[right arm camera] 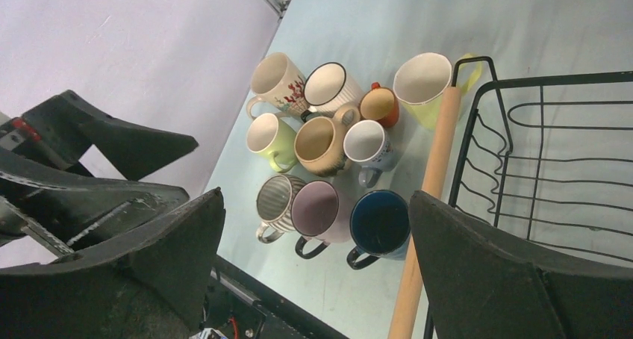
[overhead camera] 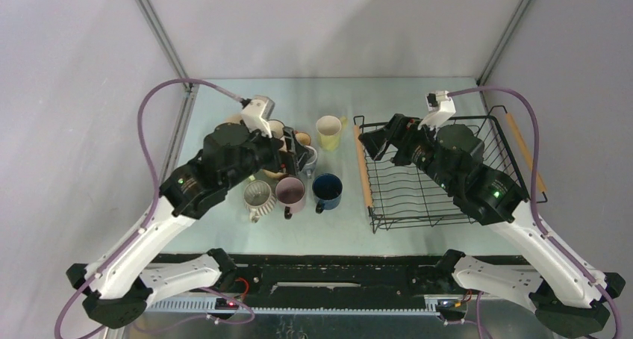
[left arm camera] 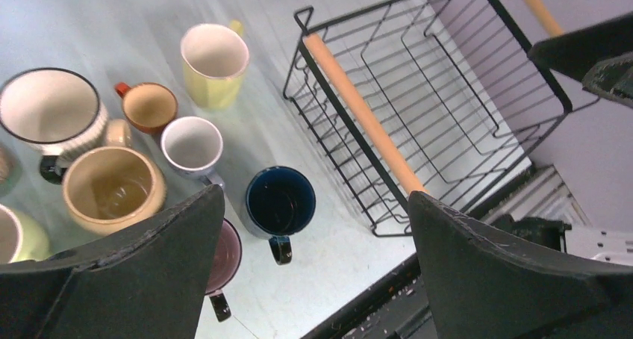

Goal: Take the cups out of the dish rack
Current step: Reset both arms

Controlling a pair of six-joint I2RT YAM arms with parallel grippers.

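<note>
Left gripper (left arm camera: 315, 197) and right gripper (right arm camera: 313, 197) both gape wide, holding nothing; the cups (right arm camera: 325, 141) cluster below the left, the dish rack (left arm camera: 362, 111) under the right looks empty, so lift straight up, no sideways sweep.

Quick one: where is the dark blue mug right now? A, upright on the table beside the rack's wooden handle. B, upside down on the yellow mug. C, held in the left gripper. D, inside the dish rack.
A: the dark blue mug stands upright, mouth up, on the table, just outside the dish rack, beside its wooden handle, with nothing holding it.
</note>
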